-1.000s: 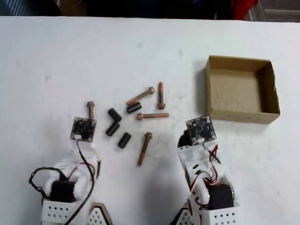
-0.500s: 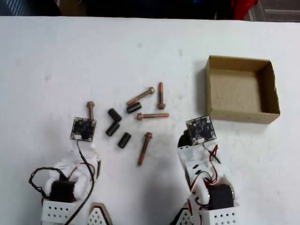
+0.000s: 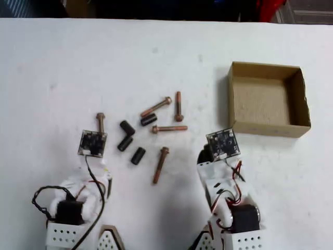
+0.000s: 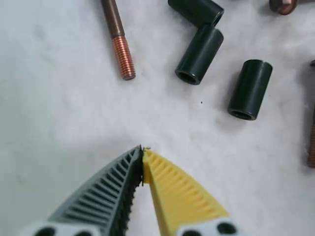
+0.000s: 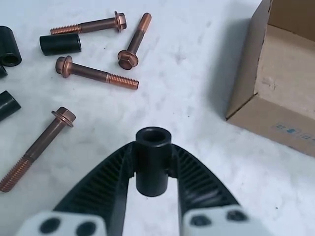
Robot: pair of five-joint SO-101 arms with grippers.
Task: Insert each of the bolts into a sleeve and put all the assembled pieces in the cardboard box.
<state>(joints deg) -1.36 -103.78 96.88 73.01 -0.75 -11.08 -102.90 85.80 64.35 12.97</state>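
Right wrist view: your right end effector [image 5: 152,148] is clamped on a short black cylindrical sleeve [image 5: 153,167]. It holds the sleeve upright over the white table [image 5: 187,98], open bore facing up. Nearest to it a copper-coloured flanged bolt [image 5: 37,150] lies flat on the table. Three more bolts [image 5: 96,74] lie farther out, near a loose sleeve [image 5: 60,44] on its side. An open brown cardboard box [image 5: 290,73] stands off to the other side.

Left wrist view: your left end effector [image 4: 142,156] is pinched closed on nothing, tips touching, above bare table. Beyond it lie three loose black sleeves [image 4: 199,54] and the threaded end of a fifth bolt [image 4: 118,42].

High view: five bolts and four sleeves lie scattered between the two arms, none joined. The box [image 3: 268,127] looks empty.

The first pairing appears to be in hand: a sleeve is held, but no bolt is in it. The next move likely calls for your left end effector to open, take a bolt by its shank and line its threaded tip up with the bore. A tilted approach could jam.
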